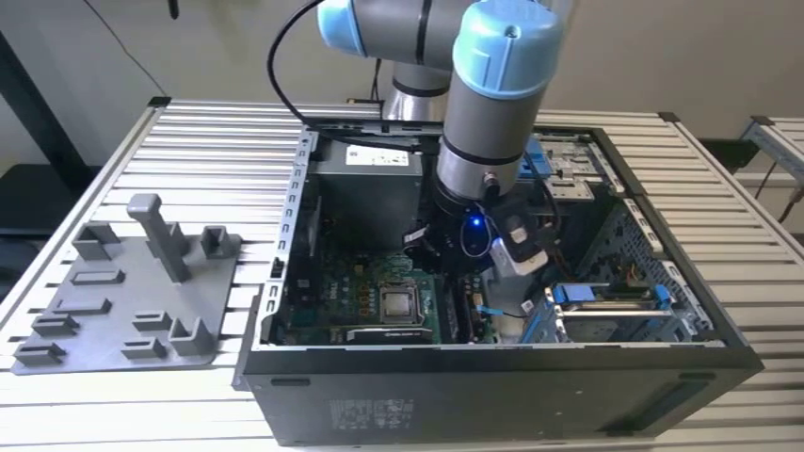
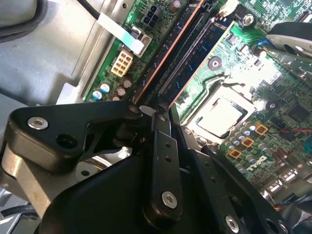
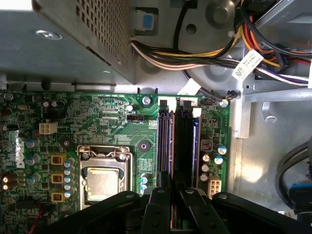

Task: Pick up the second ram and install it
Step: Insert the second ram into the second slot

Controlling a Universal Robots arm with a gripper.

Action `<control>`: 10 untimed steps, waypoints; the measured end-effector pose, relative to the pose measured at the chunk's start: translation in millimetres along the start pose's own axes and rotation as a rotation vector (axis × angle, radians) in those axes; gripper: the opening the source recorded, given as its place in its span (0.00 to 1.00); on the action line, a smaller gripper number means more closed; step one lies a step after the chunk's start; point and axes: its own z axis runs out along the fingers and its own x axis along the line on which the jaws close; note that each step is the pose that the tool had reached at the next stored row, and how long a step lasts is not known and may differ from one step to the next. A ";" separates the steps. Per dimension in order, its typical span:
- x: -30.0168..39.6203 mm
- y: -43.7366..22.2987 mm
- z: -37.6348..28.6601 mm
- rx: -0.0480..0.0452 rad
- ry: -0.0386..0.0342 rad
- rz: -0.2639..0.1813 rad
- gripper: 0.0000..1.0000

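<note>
Gripper stood narrow over the memory slots | second ram seated edge-on in its slot | my advice: press straight down, evenly, both latches clicking.

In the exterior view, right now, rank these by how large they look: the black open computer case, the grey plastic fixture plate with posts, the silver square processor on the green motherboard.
1. Black open computer case
2. Grey plastic fixture plate
3. Silver square processor
</note>
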 end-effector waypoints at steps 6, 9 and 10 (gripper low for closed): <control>0.9 -0.1 1.4 -0.0003 -0.0003 0.000 0.14; 0.9 -0.1 4.5 -0.0021 -0.0001 0.000 0.14; 0.9 -0.2 4.9 -0.0022 -0.0001 0.000 0.14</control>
